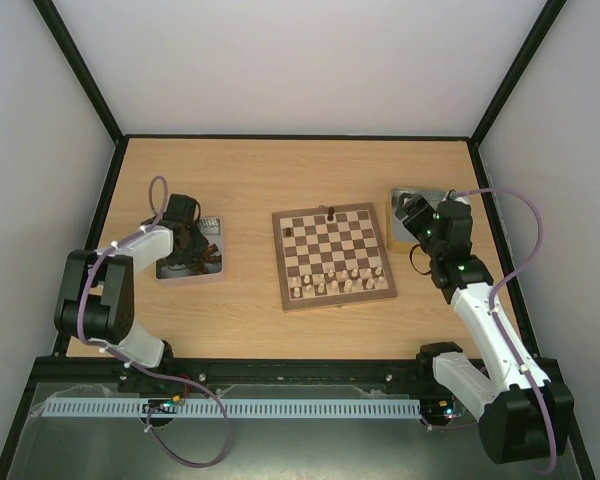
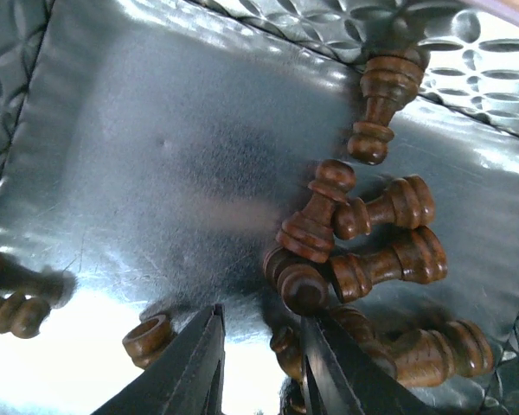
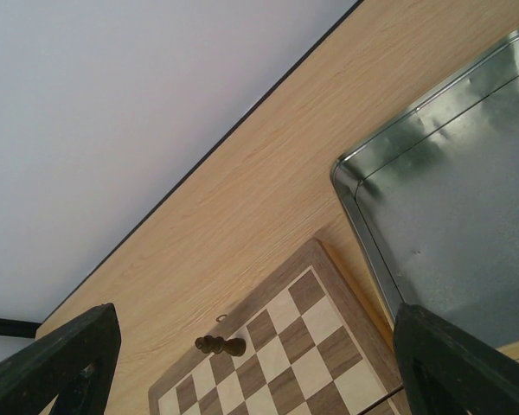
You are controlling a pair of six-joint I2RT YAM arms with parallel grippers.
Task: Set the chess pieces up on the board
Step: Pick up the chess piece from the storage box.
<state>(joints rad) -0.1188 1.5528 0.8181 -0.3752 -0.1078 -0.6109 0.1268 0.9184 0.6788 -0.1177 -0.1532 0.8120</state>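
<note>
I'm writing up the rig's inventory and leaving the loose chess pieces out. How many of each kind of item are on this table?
Metal trays: 2 (left tray, right tray)
Chessboard: 1
Robot arms: 2 (left arm, right arm)
Total: 5

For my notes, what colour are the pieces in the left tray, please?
The chess pieces are dark brown wood, clearest in the left wrist view.
</note>
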